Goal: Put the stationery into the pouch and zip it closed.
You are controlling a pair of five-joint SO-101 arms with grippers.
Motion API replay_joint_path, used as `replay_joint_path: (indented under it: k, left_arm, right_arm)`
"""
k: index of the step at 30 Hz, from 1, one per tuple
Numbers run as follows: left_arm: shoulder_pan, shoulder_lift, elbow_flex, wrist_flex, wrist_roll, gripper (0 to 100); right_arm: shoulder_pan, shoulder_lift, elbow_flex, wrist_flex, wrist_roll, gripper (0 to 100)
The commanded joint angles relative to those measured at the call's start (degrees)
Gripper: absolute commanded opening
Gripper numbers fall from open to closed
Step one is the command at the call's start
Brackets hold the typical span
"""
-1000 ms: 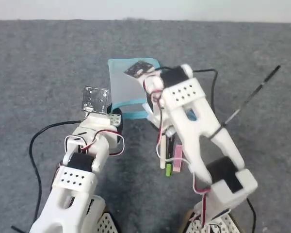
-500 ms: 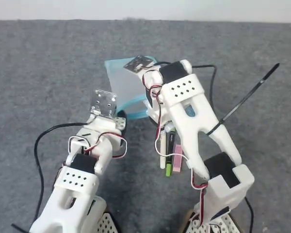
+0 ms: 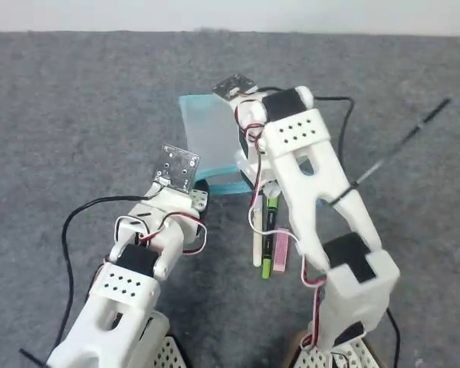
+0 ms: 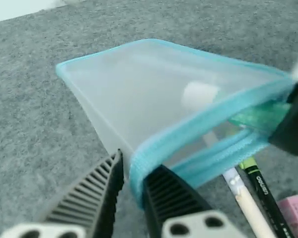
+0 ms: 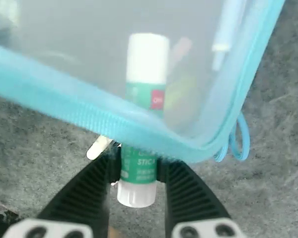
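my right tool (image 5: 139, 158) grips a green-and-white glue stick (image 5: 138, 186), its nose already inside the translucent teal-edged pouch (image 4: 139, 94) just ahead; my left tool (image 4: 134, 166) pinches the zip edge (image 4: 156, 146), i judge to keep the mouth open.

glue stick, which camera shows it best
Right wrist view: glue stick close up in the right claw, cap inside the pouch. Left wrist: its cap through the pouch. High: the arm covers it.
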Motion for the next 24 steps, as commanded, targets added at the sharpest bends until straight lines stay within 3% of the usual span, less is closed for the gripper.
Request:
replay_joint_path:
  k: [1,4,11,24]
  left_arm:
    - [0.5,-1.2,-0.6,-0.9,-0.3,1]
    - [0.5,-1.2,-0.5,-0.9,-0.3,1]
    - [0.4,-1.2,-0.5,-0.9,-0.3,1]
    - [0.4,-1.0,-0.4,-2.3,-0.3,1]
  right_arm:
    - [2.1,3.3,-6.9,2.0,-2.6,1.0]
    - [2.7,6.6,-13.2,2.0,-5.8,2.6]
    - [2.9,7.2,-17.7,1.9,-8.4,21.1]
    - [2.2,7.4,-17.7,1.9,-8.5,21.4]
